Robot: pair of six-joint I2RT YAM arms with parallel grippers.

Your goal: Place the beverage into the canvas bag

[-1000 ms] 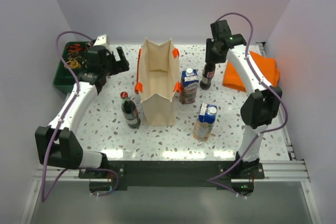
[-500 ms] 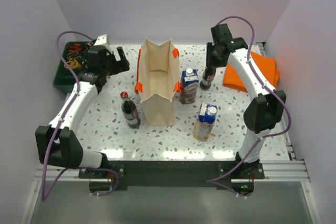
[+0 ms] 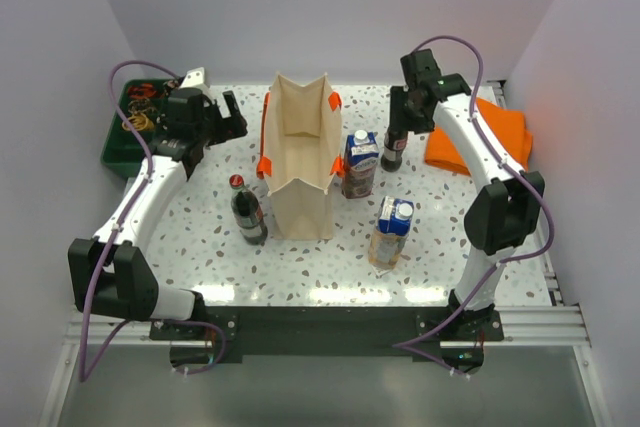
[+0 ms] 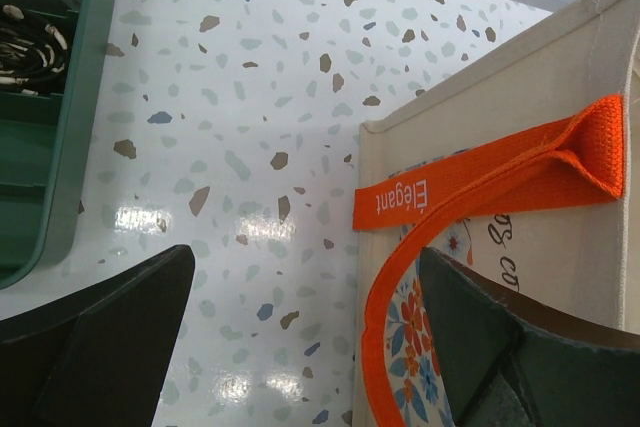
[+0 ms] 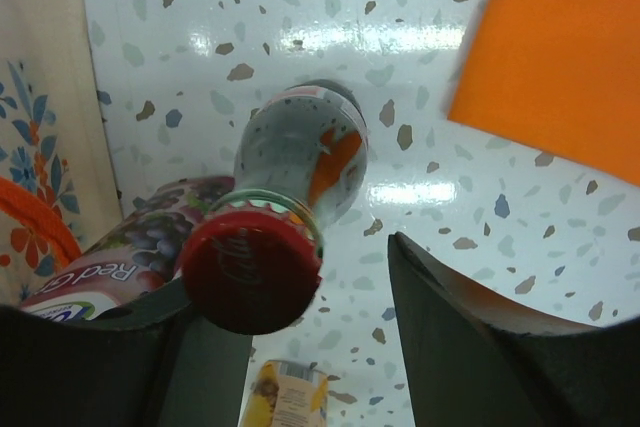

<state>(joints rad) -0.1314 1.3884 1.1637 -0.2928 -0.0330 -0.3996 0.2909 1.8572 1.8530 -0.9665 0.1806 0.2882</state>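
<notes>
The canvas bag point(image 3: 300, 162) stands open-topped in the middle of the table, beige with orange handles point(image 4: 480, 172). A dark beverage bottle point(image 3: 394, 147) with a red cap point(image 5: 252, 272) stands upright to the right of it. My right gripper point(image 3: 398, 129) is over the bottle's neck and open. In the right wrist view point(image 5: 300, 277) the cap rests against the left finger, with a clear gap to the right finger point(image 5: 470, 337). My left gripper point(image 3: 232, 117) hangs open at the bag's left side, with the handle loop beyond its fingers point(image 4: 305, 257), touching neither.
A grape juice carton point(image 3: 360, 162) stands between bag and bottle. A yellow carton point(image 3: 390, 232) is nearer the front, and a cola bottle point(image 3: 248, 212) stands left of the bag. A folded orange cloth point(image 3: 480, 132) lies far right, a green tray point(image 3: 125, 142) far left.
My right gripper has sunk slightly and its jaws have parted from the bottle's neck; the bottle stays upright on the table. The left arm has not moved.
</notes>
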